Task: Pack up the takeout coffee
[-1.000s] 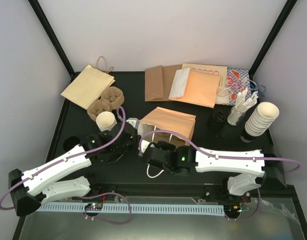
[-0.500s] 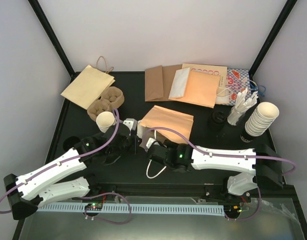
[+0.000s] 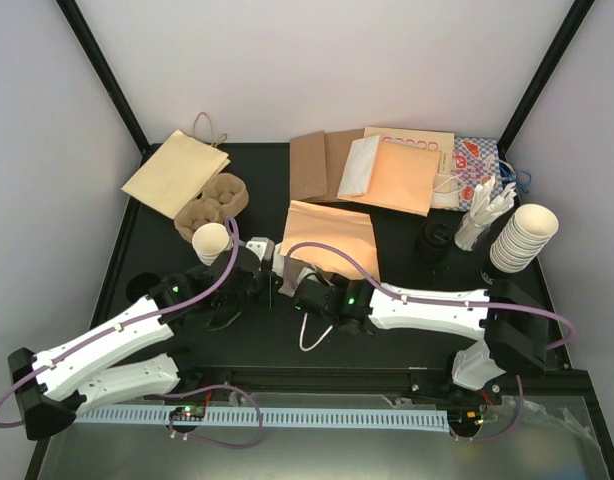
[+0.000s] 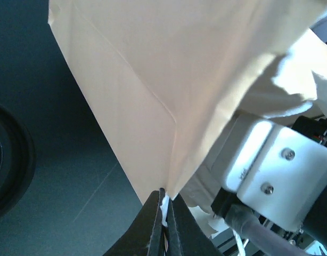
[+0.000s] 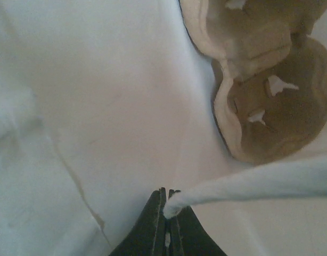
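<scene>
Our left tool [image 4: 162, 201] pinches the bag [image 4: 153, 80] edge, right tool [image 5: 166, 208] clenches its handle [image 5: 248, 184]; pulling apart could tear it.

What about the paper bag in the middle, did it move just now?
Yes. The paper bag slid toward the back of the table; its far edge now sits closer to the brown envelopes, and it lies flatter.

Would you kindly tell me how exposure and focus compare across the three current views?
Top view: evenly lit and sharp throughout. Left wrist view: the bag fills the upper middle of the frame, bright but still readable. Right wrist view: the bag is washed out and bluish, and the cup tray looks soft.
</scene>
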Robot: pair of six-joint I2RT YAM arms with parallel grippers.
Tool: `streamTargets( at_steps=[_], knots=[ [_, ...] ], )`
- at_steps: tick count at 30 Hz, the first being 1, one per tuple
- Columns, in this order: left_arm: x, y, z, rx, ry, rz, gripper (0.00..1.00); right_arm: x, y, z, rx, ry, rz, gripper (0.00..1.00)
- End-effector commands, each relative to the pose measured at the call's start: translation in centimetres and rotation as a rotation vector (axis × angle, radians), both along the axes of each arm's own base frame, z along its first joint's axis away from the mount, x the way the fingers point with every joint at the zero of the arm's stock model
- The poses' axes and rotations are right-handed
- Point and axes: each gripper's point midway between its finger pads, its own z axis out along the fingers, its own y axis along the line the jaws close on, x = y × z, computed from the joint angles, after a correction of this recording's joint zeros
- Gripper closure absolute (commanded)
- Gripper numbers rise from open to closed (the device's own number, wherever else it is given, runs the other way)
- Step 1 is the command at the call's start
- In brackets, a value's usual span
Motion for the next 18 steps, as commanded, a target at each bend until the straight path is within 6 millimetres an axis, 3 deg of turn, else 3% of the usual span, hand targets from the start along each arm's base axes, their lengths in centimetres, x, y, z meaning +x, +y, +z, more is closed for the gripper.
streamTargets(
  at_steps=[1, 18],
  knots=[
    [-0.3, -0.2, 0.3, -0.009, 0.004, -0.021, 0.98, 0.8, -1.0, -0.9, -0.014, -0.001, -0.060, 0.99],
    [-0.7, -0.1, -0.1, -0.007, 0.019, -0.035, 0.98, 2.9, -1.4, -2.5, -0.114, -0.042, -0.141, 0.99]
  ],
)
